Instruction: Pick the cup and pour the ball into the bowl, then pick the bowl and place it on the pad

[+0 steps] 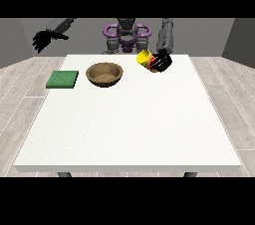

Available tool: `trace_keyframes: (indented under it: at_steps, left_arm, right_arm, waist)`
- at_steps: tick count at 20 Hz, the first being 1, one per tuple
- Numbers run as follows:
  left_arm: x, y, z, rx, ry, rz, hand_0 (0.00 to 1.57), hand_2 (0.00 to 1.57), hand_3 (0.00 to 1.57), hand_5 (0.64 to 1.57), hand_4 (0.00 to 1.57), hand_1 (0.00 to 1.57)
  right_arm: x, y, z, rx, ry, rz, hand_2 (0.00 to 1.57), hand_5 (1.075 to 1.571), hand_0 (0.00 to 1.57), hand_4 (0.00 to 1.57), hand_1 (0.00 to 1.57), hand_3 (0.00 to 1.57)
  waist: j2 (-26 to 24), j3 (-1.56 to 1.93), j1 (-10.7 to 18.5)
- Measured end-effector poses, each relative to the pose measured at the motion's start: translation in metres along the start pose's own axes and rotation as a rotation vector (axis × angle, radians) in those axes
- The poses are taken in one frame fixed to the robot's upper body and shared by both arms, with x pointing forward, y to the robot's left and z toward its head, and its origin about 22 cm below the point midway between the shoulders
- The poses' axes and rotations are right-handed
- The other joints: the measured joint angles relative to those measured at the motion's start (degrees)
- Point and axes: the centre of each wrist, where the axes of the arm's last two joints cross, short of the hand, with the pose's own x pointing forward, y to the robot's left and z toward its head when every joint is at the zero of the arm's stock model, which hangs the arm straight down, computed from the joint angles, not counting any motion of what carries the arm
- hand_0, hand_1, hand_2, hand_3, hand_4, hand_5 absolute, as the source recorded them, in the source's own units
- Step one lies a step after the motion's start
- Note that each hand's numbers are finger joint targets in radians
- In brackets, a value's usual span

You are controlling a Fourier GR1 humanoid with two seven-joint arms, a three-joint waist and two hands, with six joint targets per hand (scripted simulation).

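1. You see the hand at the view's right (162,61) at about one o'clock from the table's middle, with its fingers curled round the yellow cup (144,58).
2. You can see that the cup is lifted off the white table (129,129) and tipped on its side, with its open mouth turned towards nine o'clock, the way the bowl lies.
3. You will find the brown wooden bowl (104,74) standing upright on the table at about eleven o'clock from the middle, near the cup but apart from it.
4. You cannot tell where the ball is.
5. The green pad (63,79) lies flat at nine o'clock from the bowl, just beside it at the table's edge.
6. The hand at the view's left (45,39) hangs in the air beyond the table's ten o'clock corner, well apart from everything, with its fingers relaxed and hanging downwards, holding nothing.
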Motion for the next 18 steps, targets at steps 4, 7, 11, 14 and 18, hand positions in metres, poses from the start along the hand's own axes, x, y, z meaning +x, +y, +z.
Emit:
trace_keyframes:
  at_steps: [4,7,11,14,18]
  left_arm:
    - [0.022,-0.016,-0.008,-0.093,-0.011,-0.105,1.37,1.57,1.57,1.566,1.14,1.37]
    - [0.036,-0.036,-0.002,-0.150,-0.022,-0.202,1.35,1.57,1.57,1.569,1.05,1.35]
    - [0.063,-0.060,0.001,-0.221,-0.065,-0.284,1.35,1.57,1.57,1.569,1.05,1.35]
    - [0.078,-0.071,0.008,-0.247,-0.090,-0.316,1.33,1.57,1.57,1.569,1.02,1.33]
    - [0.099,-0.084,0.010,-0.268,-0.124,-0.386,1.02,1.57,1.57,1.570,0.95,1.02]
  right_arm:
    - [-0.018,-0.011,0.019,-0.048,0.082,0.008,0.00,1.558,0.00,0.00,0.00,0.00]
    - [-0.030,-0.018,0.034,-0.077,0.124,0.012,0.00,1.558,0.00,0.00,0.00,0.00]
    - [-0.036,-0.036,0.051,-0.127,0.160,0.026,0.08,1.554,0.00,0.00,0.00,0.00]
    - [-0.043,-0.044,0.065,-0.151,0.172,0.023,0.00,1.552,0.00,0.00,0.00,0.00]
    - [-0.049,-0.048,0.074,-0.166,0.178,0.016,0.05,1.550,0.00,0.00,0.00,0.00]
  waist:
    - [-4.98,-0.02,2.96]
    - [-7.31,-0.04,4.61]
    - [-8.91,-0.07,7.43]
    - [-9.47,-0.10,8.87]
    - [-9.90,-0.11,9.06]
